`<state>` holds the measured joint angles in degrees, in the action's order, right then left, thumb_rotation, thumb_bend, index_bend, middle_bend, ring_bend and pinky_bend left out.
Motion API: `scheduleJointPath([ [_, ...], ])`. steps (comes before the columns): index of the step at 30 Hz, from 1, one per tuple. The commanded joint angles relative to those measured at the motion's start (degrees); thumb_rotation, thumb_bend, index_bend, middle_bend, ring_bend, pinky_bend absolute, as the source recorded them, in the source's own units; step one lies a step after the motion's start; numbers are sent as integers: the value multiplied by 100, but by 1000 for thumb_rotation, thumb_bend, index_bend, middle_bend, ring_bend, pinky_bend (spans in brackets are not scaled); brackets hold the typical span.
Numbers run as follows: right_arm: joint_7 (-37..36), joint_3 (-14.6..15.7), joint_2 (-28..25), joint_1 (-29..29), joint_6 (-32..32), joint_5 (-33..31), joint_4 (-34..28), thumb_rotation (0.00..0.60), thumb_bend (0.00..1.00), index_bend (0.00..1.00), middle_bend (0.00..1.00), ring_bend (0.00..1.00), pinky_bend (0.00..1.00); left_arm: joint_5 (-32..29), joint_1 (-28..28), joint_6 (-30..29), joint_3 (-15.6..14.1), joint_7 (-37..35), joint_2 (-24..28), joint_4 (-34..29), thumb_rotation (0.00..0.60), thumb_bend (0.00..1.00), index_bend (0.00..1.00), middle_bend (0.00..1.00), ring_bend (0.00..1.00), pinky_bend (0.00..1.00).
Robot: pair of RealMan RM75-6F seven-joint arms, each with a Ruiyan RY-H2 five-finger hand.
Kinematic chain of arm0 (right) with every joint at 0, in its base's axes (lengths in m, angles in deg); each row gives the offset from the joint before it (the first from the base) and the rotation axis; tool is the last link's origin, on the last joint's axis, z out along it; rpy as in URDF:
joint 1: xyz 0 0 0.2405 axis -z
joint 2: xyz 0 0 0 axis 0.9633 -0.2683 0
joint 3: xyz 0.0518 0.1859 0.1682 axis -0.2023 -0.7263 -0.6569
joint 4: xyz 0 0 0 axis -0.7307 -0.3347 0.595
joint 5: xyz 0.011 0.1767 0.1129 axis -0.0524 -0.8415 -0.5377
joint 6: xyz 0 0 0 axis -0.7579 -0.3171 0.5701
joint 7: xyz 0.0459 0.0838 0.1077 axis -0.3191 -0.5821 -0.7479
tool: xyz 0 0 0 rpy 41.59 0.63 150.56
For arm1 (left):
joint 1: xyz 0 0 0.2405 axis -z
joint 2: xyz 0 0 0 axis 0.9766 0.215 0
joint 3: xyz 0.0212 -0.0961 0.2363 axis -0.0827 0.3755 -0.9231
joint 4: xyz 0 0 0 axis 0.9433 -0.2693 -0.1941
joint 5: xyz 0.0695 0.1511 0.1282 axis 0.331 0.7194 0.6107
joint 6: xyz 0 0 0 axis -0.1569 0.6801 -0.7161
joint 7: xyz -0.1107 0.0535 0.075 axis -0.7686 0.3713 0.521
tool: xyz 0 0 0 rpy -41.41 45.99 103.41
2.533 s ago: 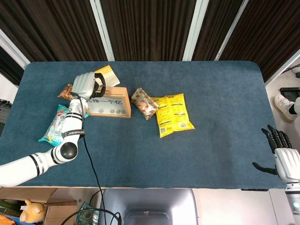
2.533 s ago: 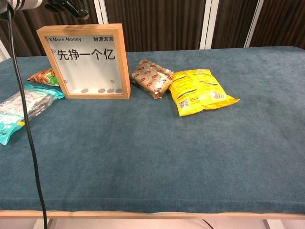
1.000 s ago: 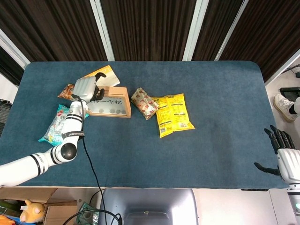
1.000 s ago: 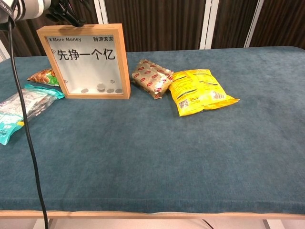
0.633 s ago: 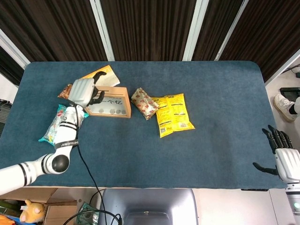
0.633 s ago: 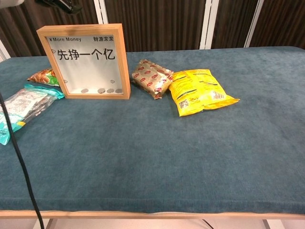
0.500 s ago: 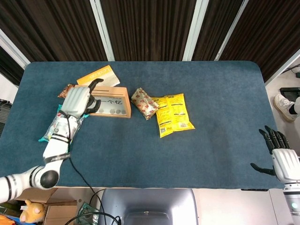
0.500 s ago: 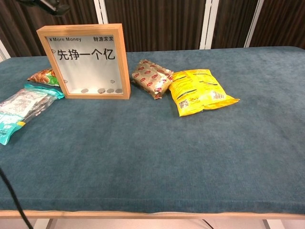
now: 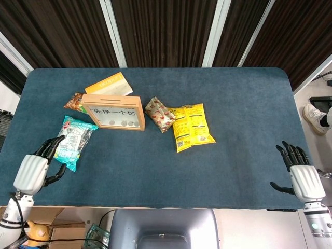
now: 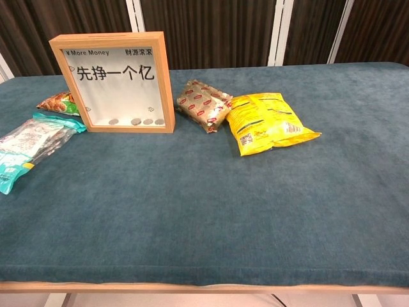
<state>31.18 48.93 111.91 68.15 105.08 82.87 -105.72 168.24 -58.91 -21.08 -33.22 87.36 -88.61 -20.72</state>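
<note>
Table point(image 9: 249, 104), blue cloth top, wide bare stretch on the robot's right.

Wooden coin-bank frame point(image 10: 115, 82) stands upright near the far left, glass front, a few coins point(image 10: 133, 121) lying along the bottom inside. Risk, as I judge it: the frame is tall on a narrow base, and a sweep of the left arm across it could tip it flat onto the packets around it.

Yellow snack bag point(image 10: 268, 121) lies flat near the table's middle, touching the brown patterned packet point(image 10: 203, 104) on its left. Teal snack bag point(image 9: 73, 141) lies on the left part of the table, just beside the left hand point(image 9: 35, 168); a careless grab there could drag it off the edge. Orange packet point(image 9: 75, 102) is tucked behind the frame's left side; a flat yellow-orange packet point(image 9: 109, 84) lies behind the frame.

Left hand hovers at the near-left corner, fingers spread, holding nothing. Right hand point(image 9: 303, 179) at the near-right edge, well apart from everything, fingers likewise spread and empty.

Writing: frame reads "¥More Money", "财源滚滚", and large "先挣一个亿". Print on the bags is too small to read.
</note>
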Motion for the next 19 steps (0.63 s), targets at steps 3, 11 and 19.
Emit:
scheduleJointPath([
  [3,91,45,26,20,47,55,-63,600,178,0,0,0,0,696,-871,-520,-728,-261,-551,1227,600,406,0,0,0,97],
  [11,55,121,-5,150,349,288,-91,600,177,0,0,0,0,259,-917,60,-541,127,-382,925,600,383,0,0,0,0],
  [19,2,151,-37,192,414,347,-69,600,178,0,0,0,0,402,-939,183,-457,155,-369,891,600,379,0,0,0,0],
])
